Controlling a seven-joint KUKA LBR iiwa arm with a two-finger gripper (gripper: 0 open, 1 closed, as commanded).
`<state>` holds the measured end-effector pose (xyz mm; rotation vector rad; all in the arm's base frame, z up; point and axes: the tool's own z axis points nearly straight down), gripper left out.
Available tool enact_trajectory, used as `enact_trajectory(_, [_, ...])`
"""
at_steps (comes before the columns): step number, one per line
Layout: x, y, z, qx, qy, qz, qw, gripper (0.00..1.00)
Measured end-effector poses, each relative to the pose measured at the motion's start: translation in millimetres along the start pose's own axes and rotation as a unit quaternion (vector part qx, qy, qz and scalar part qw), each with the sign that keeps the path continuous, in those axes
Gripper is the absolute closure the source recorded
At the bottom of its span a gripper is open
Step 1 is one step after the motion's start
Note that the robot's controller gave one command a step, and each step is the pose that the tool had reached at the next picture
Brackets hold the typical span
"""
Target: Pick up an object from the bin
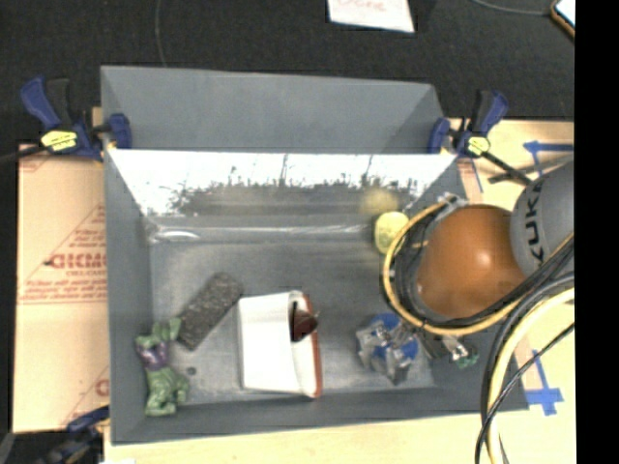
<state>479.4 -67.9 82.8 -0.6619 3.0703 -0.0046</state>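
My gripper (390, 348) shows as a grey-blue metal part sticking out under the arm's orange cover, low over the front right of the bin floor. I see nothing between its parts. A white box (271, 344) with a red-brown edge lies just to its left, a short gap away. A yellow-green ball (390, 228) rests against the back wall, beyond the gripper. A small green piece (465, 359) lies to the gripper's right by the bin's right wall.
A dark grey block (208, 307) lies slanted left of the white box. A green toy figure (161, 367) with a purple patch sits in the front left corner. The arm with its cables covers the bin's right side.
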Motion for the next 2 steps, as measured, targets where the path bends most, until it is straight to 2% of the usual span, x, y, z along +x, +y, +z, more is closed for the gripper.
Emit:
enact_trajectory(1, [1.0,0.7,-44.2,-0.002,0.0023,0.001,1.0000,1.00])
enact_trajectory(2, [-0.5,-0.5,-83.0,0.000,-0.0006,0.002,1.0000,1.00])
